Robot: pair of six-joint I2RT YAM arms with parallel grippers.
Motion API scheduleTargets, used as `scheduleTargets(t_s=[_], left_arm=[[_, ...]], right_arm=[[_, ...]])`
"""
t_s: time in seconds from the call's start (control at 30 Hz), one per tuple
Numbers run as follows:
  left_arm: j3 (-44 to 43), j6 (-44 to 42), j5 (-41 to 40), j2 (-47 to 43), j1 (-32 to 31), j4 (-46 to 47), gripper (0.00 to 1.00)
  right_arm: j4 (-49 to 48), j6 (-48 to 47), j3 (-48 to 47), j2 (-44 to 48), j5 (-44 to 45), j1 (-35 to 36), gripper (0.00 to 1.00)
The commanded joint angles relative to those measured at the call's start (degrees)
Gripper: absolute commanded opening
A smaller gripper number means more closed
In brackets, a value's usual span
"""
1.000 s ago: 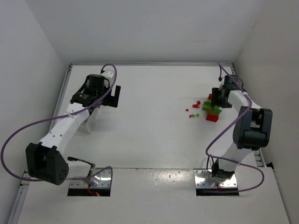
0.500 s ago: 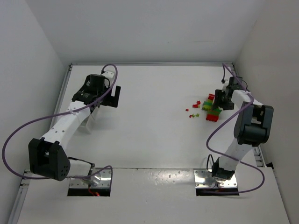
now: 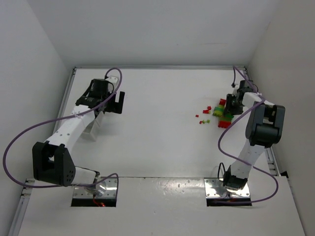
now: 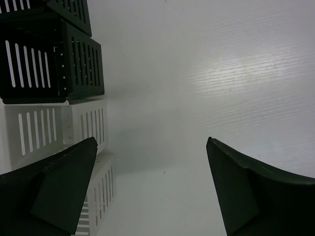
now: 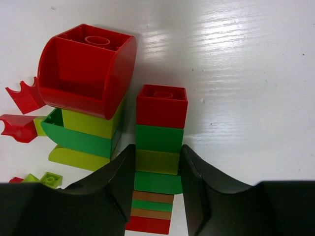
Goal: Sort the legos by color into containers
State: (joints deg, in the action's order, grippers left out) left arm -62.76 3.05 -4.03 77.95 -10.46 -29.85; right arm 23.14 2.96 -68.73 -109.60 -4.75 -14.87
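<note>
Now right gripper (image 5: 157,152) pinches legos (image 5: 161,118) (stacked)

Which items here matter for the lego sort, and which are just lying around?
Job: loose bricks; brick stack, gripped by the right gripper; curved red block; black bins; white bins; left gripper, open.
Lying about: purple cables; metal base plates.

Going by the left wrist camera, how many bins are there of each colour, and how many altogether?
black bins: 2
white bins: 2, the nearer one partly hidden behind a finger
Total: 4
</note>
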Motion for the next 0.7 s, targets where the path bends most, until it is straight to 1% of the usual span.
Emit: scheduleTargets(t_s=[0.0, 0.07, 0.1, 0.17, 0.2, 0.23, 0.27, 0.3, 0.33, 0.37, 0.4, 0.43, 0.47, 0.5, 0.53, 0.6, 0.63, 0.67], left_arm=[[0.4, -1.2, 1.5, 0.0, 1.1, 2.2, 1.00], [0.4, -2.0, 2.2, 0.0, 1.7, 2.2, 1.00], [0.4, -2.6, 4.5, 0.0, 1.7, 2.2, 1.00], [1.0, -6.0, 8.9, -0.8, 3.7, 0.6, 1.00], [1.0, -7.4, 14.2, -1.6, 4.6, 0.1, 1.00], [1.5, -8.7, 16.7, -2.2, 5.8, 0.1, 1.00], [1.5, -11.3, 19.0, -3.4, 8.0, -0.5, 1.00], [2.3, -12.4, 23.3, -3.4, 9.0, -0.5, 1.00], [2.8, -13.4, 25.3, -4.1, 10.0, -1.1, 1.00], [2.8, -14.3, 27.2, -4.1, 10.7, -1.1, 1.00], [2.8, -15.8, 30.6, -4.1, 11.8, -2.3, 1.00], [2.8, -16.4, 32.3, -3.3, 11.8, -2.3, 1.00], [2.8, -17.6, 34.1, -3.2, 12.3, -3.1, 0.98], [2.8, -18.4, 36.0, -2.3, 12.3, -3.7, 0.96], [2.8, -19.4, 40.2, -1.6, 12.3, -3.7, 0.94], [2.8, -22.7, 44.9, -1.6, 12.3, -4.5, 0.91], [2.8, -23.5, 48.8, -1.6, 12.3, -4.5, 0.88], [2.8, -24.1, 50.3, -1.6, 11.6, -4.5, 0.88]], right_arm=[[-0.5, 0.2, -0.7, -0.5, -0.4, 0.0, 0.35], [-0.5, -0.3, 0.0, 0.1, -1.5, 0.0, 0.31], [-0.5, -0.3, 0.0, 0.1, -2.0, 0.0, 0.25], [2.6, -2.4, 0.5, 1.8, -3.4, 0.0, 0.19], [3.7, -3.5, 1.0, 4.4, -4.0, 0.6, 0.17], [4.6, -4.8, 1.6, 6.3, -4.6, 1.2, 0.14], [6.3, -7.9, 2.5, 8.5, -6.6, 1.2, 0.13], [7.4, -9.7, 2.5, 10.7, -8.4, 1.2, 0.13], [8.8, -11.6, 2.5, 14.1, -10.4, 1.2, 0.11], [13.0, -14.9, 1.3, 15.1, -12.4, 1.8, 0.09], [15.3, -16.3, 0.5, 15.7, -13.6, 1.8, 0.08], [17.5, -17.9, -1.5, 15.7, -15.3, 2.3, 0.08], [21.2, -20.4, -2.1, 16.3, -19.0, 2.3, 0.06], [22.7, -21.8, -2.1, 16.3, -21.2, 2.3, 0.06], [24.2, -23.4, -2.9, 16.3, -25.4, 3.8, 0.06], [27.1, -26.9, -2.9, 15.7, -29.4, 5.3, 0.05], [28.1, -28.0, -2.9, 14.9, -32.9, 7.5, 0.05], [28.9, -29.9, -2.9, 13.9, -34.3, 8.6, 0.05]])
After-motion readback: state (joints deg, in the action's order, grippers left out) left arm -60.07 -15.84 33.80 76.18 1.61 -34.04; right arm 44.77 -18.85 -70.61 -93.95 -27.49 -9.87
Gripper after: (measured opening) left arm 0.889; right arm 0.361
